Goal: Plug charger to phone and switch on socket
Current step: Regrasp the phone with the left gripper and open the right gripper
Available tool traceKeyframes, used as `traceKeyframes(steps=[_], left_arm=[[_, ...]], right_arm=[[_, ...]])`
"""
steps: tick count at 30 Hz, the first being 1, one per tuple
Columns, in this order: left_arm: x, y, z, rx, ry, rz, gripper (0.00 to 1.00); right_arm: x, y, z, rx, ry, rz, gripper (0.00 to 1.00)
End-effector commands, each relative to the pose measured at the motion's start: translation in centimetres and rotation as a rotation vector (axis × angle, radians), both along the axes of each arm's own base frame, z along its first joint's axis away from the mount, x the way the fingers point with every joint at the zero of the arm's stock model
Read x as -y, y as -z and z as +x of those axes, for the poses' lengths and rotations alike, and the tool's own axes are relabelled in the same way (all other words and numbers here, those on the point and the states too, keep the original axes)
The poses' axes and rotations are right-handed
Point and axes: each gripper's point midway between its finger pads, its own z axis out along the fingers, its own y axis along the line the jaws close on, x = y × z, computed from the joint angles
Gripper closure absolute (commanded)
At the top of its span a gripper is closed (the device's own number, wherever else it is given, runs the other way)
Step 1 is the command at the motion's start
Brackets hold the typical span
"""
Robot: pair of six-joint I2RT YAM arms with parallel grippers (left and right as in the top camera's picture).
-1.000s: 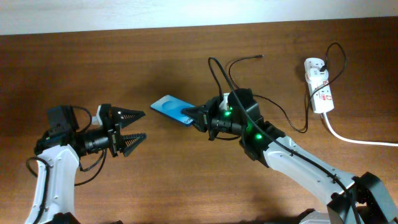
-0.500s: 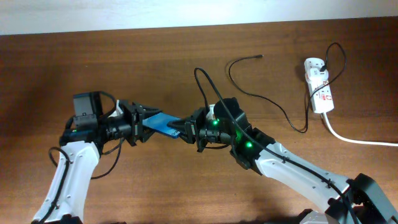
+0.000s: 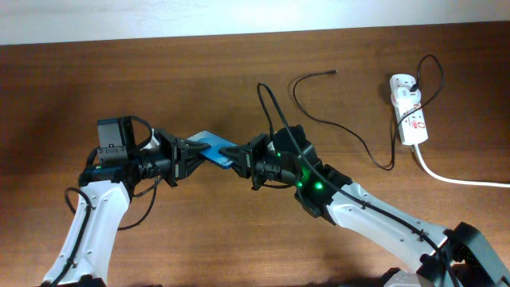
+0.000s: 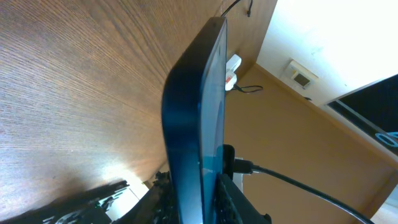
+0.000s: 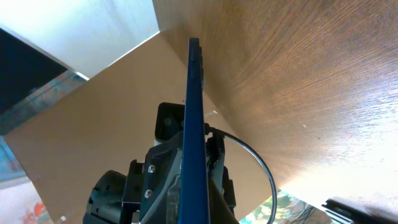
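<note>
The blue-screened phone [image 3: 213, 148] hangs above the table left of centre, tilted, with a gripper at each end. My left gripper [image 3: 194, 153] is closing around its left end; in the left wrist view the phone [image 4: 193, 124] stands edge-on between the left gripper's [image 4: 200, 200] jaws. My right gripper [image 3: 236, 159] is shut on the right end, and the right wrist view has the phone [image 5: 194, 112] edge-on in that gripper [image 5: 196, 194]. The charger [image 3: 351, 131] lies loose at the back right, its connector tip [image 3: 332, 72] free on the wood. The white socket [image 3: 408, 110] lies at the far right.
A thick white cord [image 3: 454, 177] runs from the socket off the right edge. The charger's far end loops up to the socket's top. A black cable from the right arm arches over the table near its gripper. A white wall borders the table's back edge.
My left arm swung right to the phone and its jaws are closing around the phone's left end. My right gripper carried the phone slightly left and kept its hold.
</note>
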Motion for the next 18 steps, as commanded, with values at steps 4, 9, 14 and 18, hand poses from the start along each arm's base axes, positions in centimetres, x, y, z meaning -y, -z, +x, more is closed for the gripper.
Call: traceKeyframes(steps=[4, 9, 14, 18], left_arm=[[0.1, 0.2, 0.0, -0.006, 0.001, 0.001, 0.84], [0.1, 0.2, 0.0, -0.006, 0.001, 0.001, 0.9], [-0.5, 0.8, 0.4, -0.009, -0.029, 0.047, 1.0], [-2.3, 2.5, 1.3, 0.071, -0.049, 0.222, 1.0]], right_arm=[[-1.4, -1.4, -0.8, 0.003, 0.018, 0.036, 0.96], [-1.3, -1.3, -0.7, 0.005, 0.026, 0.034, 0.95], [-1.2, -0.9, -0.8, 0.023, 0.014, 0.006, 0.63], [0.5, 2.4, -0.8, 0.123, -0.027, -0.21, 0.33]])
